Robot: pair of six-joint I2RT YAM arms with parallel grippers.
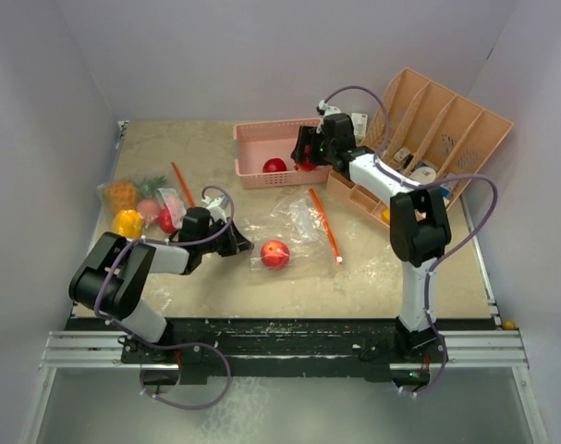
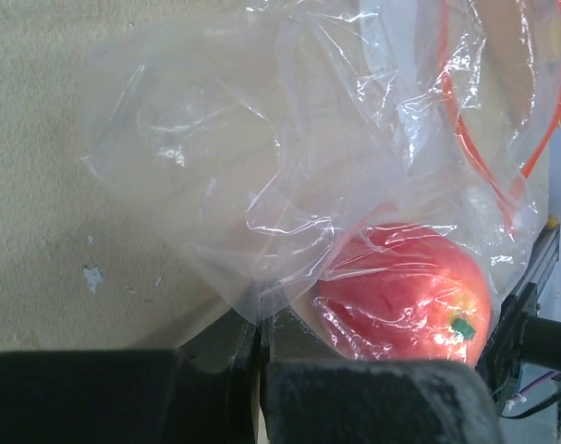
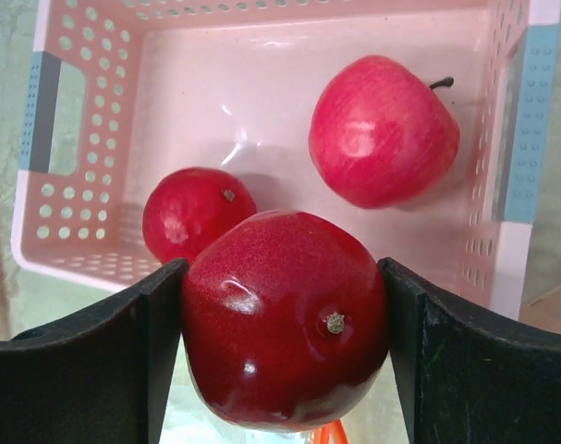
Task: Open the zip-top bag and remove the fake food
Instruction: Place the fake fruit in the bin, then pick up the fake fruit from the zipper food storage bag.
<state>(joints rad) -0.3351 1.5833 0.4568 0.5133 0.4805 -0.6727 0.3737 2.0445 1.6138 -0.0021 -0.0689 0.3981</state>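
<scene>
**Left arm.** The left tool (image 2: 262, 338) is pressed together on a fold of the clear bag (image 2: 215, 157). The bag lies crumpled on the tabletop (image 1: 382, 277), near the middle. One red fruit (image 2: 405, 296) sits inside the bag, just beside the tool. The orange zip strip (image 1: 324, 225) runs along the bag's right side.

**Right arm.** The right tool (image 3: 285, 319) pinches a dark red fruit (image 3: 262, 305) between widely set fingers. It is at the right end of a pink basket (image 3: 262, 55). An apple (image 3: 382, 129) and a small red fruit (image 3: 197, 213) lie in the basket.

**Surroundings.**
- A second bag (image 1: 155, 199) lies at the tabletop's left edge, close to the left arm. A pineapple (image 1: 123, 194), a yellow pepper (image 1: 128, 223) and red pieces sit there.
- A tan divided rack (image 1: 446, 116) leans at the right rear, just behind the right arm.
</scene>
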